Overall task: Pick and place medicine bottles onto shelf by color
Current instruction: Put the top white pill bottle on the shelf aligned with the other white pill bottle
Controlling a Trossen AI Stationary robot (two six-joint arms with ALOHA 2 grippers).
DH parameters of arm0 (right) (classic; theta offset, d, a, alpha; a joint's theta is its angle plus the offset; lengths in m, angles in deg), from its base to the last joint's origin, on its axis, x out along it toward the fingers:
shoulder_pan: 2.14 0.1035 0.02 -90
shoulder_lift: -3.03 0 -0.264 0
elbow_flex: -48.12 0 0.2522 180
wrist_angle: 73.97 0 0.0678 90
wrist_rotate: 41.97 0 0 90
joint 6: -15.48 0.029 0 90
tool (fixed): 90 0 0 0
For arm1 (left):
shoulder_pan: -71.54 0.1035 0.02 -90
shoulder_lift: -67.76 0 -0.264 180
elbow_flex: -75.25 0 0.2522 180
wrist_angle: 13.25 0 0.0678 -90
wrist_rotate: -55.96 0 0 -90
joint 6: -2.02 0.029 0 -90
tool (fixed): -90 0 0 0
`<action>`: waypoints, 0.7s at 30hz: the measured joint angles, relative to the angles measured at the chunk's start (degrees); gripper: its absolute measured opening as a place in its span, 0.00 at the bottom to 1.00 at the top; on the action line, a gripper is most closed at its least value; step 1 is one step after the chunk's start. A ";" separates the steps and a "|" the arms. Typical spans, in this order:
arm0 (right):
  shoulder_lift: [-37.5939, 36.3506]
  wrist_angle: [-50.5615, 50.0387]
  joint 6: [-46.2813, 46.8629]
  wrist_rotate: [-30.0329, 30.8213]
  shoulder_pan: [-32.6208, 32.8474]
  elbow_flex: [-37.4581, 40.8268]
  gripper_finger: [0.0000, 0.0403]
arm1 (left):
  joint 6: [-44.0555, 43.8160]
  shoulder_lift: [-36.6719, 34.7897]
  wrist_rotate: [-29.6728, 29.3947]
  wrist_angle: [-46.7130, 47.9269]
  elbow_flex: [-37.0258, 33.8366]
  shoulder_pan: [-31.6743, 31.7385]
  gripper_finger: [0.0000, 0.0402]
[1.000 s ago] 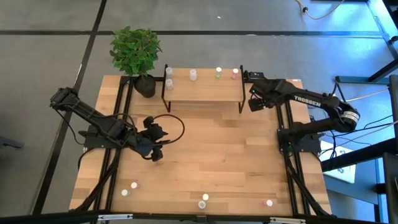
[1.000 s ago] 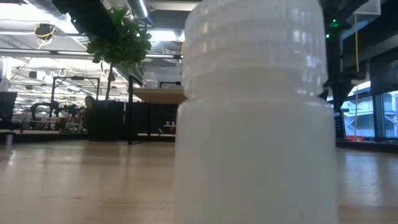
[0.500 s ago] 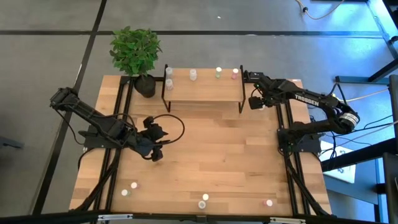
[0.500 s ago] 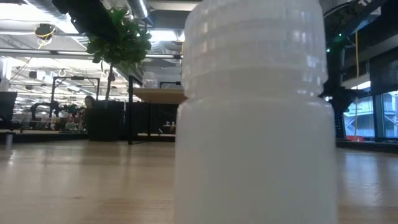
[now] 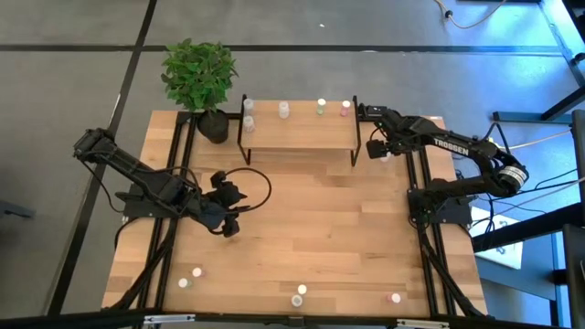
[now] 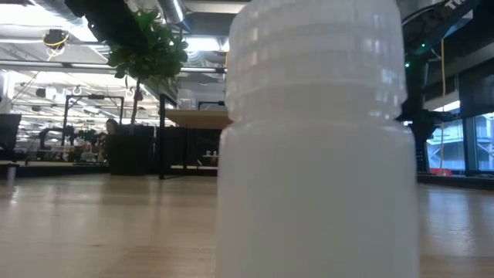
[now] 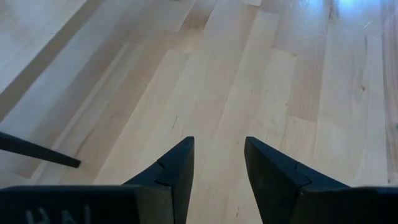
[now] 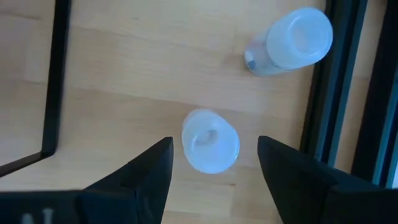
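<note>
Looking down my right wrist cam, the right gripper (image 8: 211, 165) has its fingers spread wide with a small whitish bottle (image 8: 210, 140) standing upright between them, nothing touching it as far as I can see. A second whitish bottle (image 8: 291, 41) stands a bit farther out, right against the black frame rail (image 8: 337, 81) at the table edge, so room is tight on that side. From above, that gripper (image 5: 376, 146) sits just off the right end of the low light-wood shelf on black legs (image 5: 297, 134), which already carries white, green and pink capped bottles along its back edge. The left gripper (image 5: 228, 219) waits over the bare middle-left of the wooden tabletop (image 5: 320, 228), fingers (image 7: 177, 168) apart, holding nothing. More bottles stand along the near edge, one white bottle (image 6: 316, 139) filling the low cam.
</note>
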 joint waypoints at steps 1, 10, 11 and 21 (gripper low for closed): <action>0.14 -0.01 0.06 0.04 0.00 0.00 0.59 | 0.01 0.00 0.00 -0.01 0.00 0.01 0.34; 3.62 0.26 -0.21 0.42 0.00 0.00 0.59 | 0.00 0.00 0.00 0.01 0.00 0.01 0.34; 3.97 0.36 -0.04 0.45 0.00 0.00 0.59 | 0.00 0.00 0.00 0.00 0.00 0.00 0.34; 6.23 0.79 -1.19 0.45 0.00 0.00 0.59 | 0.01 0.00 0.00 0.01 0.00 0.01 0.34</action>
